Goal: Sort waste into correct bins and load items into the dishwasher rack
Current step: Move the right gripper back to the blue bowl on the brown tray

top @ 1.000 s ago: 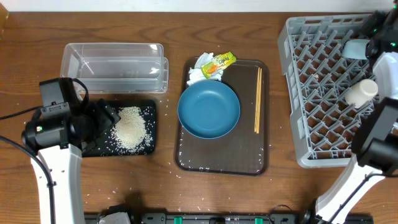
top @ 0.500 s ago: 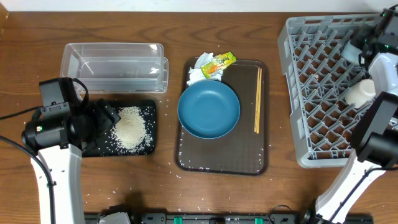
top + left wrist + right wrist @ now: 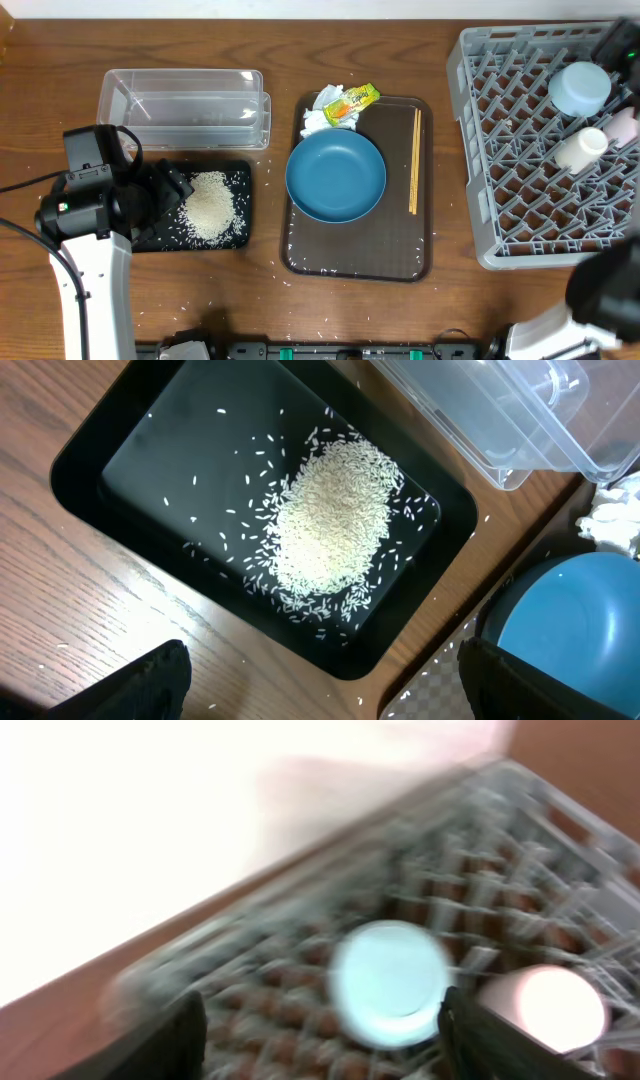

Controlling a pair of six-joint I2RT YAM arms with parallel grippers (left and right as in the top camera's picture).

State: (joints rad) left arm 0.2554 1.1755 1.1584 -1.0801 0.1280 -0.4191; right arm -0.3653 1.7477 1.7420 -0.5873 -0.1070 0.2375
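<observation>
Rice [image 3: 208, 207] is heaped in the black tray [image 3: 236, 175], with stray grains on the wood. My left gripper [image 3: 320, 700] hangs open over the tray's corner [image 3: 350, 660], nothing between its fingers. The clear tub [image 3: 185, 105] stands behind it. A large blue bowl [image 3: 335, 177] and chopsticks [image 3: 414, 160] lie on the brown tray [image 3: 357, 255]; the napkin [image 3: 318, 120] and wrapper [image 3: 352, 102] are at its far edge. In the grey rack [image 3: 520, 240] sit the small light-blue bowl [image 3: 579, 88], white cup [image 3: 580, 148] and pink cup [image 3: 622, 125]. My right gripper [image 3: 320, 1050] is open above the light-blue bowl [image 3: 390, 982], clear of it.
The right wrist view is blurred; a pale cup [image 3: 550, 1005] shows beside the right finger. The right arm's base [image 3: 605, 300] stands at the table's front right corner. The blue bowl's rim [image 3: 570, 610] lies close to my left gripper's right finger.
My right gripper has opened and let go of the small light-blue bowl, which now rests in the rack. The right arm has drawn back from over the rack. The left arm has not moved.
</observation>
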